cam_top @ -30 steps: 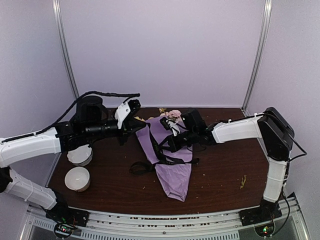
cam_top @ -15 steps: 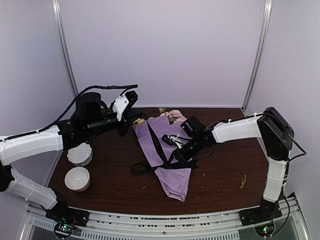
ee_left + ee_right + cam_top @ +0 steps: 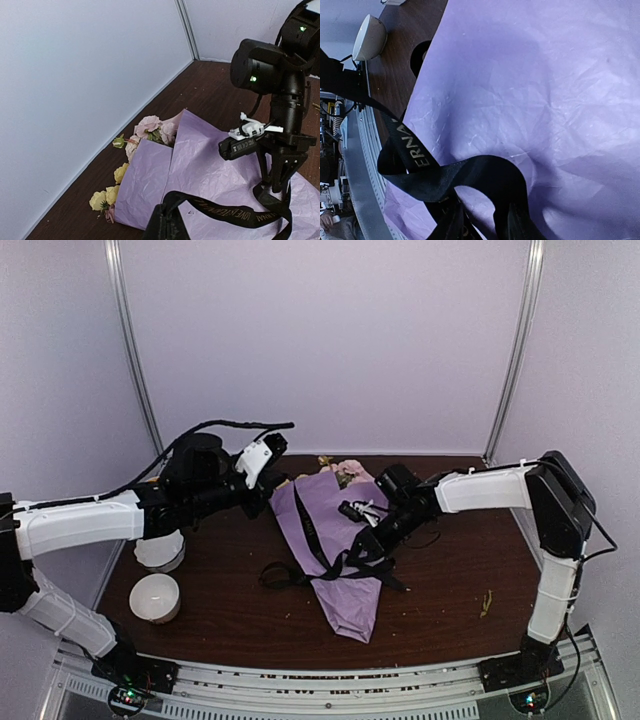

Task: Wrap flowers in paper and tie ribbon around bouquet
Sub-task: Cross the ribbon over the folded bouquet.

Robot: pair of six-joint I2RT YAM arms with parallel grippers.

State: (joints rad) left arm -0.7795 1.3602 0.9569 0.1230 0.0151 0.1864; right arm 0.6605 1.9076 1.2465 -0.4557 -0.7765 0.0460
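Left gripper (image 3: 272,483), seen from above, is clamped on the ribbon (image 3: 340,565) beside the bouquet (image 3: 345,595) lying mid-table. On left wrist I see right gripper (image 3: 281,177) parted over the paper (image 3: 200,160), flowers (image 3: 147,125) at its far end. Right wrist: ribbon loops across its parted jaws.

Black ribbon (image 3: 225,210) across paper (image 3: 200,160), flowers (image 3: 149,128) seemingly inside

Three views of our table (image 3: 450,590): one high overview, two close wrist cameras.
From high behind us we look down over the whole table to the back wall (image 3: 320,340). Our left wrist camera looks low across the paper (image 3: 200,165) at the right gripper (image 3: 279,186), fairly near. Our right wrist camera sits very close over paper and ribbon (image 3: 445,175). All three views share them.
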